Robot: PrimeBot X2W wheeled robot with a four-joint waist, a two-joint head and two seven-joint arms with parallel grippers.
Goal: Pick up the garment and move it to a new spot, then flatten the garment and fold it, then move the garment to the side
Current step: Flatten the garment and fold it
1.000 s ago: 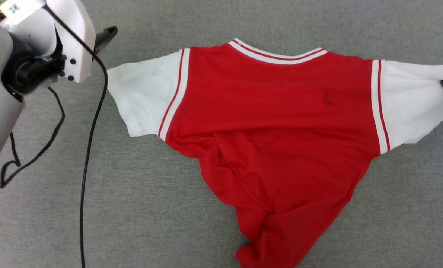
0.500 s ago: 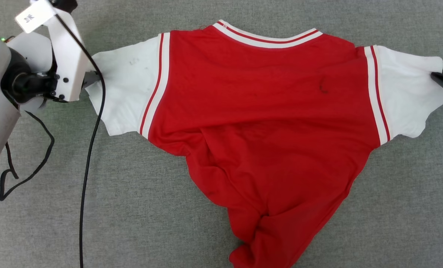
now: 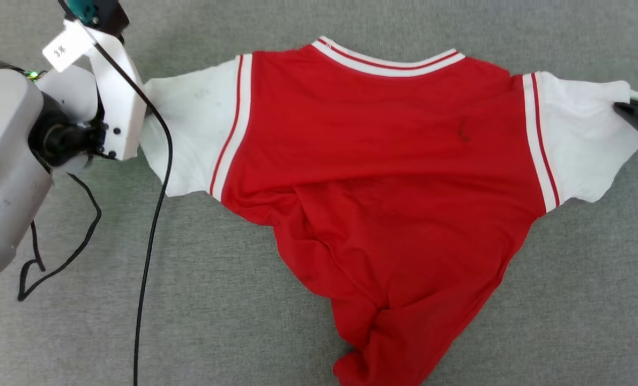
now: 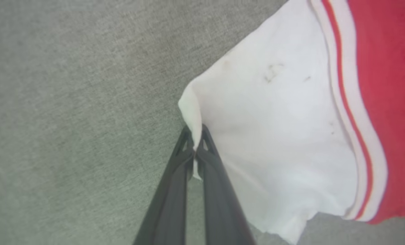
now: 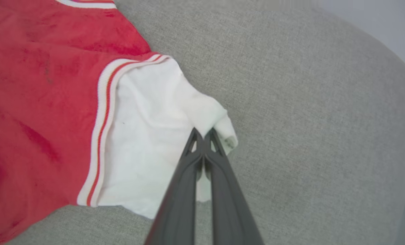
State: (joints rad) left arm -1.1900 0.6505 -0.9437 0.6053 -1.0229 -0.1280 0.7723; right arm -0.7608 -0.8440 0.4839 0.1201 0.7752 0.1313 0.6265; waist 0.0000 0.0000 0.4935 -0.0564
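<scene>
The garment point(image 3: 383, 161) lies spread on the grey fabric-covered table point(image 3: 244, 300), a plain red face turned up. Nearest the robot, its lower part narrows into a bunched, creased hem point(image 3: 372, 354) that runs to the bottom edge of the head view. Beyond that the red body widens and flattens, with folds slanting across the middle and a small dark smudge point(image 3: 462, 131) toward the robot's right.

To either side the white short sleeves stretch outward. The left hand point(image 4: 195, 146) is closed on the outer edge of the left sleeve point(image 3: 190, 134), a ridge of white cloth pinched between its dark fingers point(image 4: 175, 190); a few faint marks dot that sleeve. The pale left forearm point(image 3: 2, 161) and wrist housing stand just beside it, with a black cable point(image 3: 153, 214) trailing down over the table. The right hand point(image 5: 204, 139) is closed on the tip of the right sleeve point(image 3: 587, 139), which gathers into a small bunch at the fingertips.

Farthest off, the red-and-white striped collar point(image 3: 388, 61) curves along the garment's top edge.
</scene>
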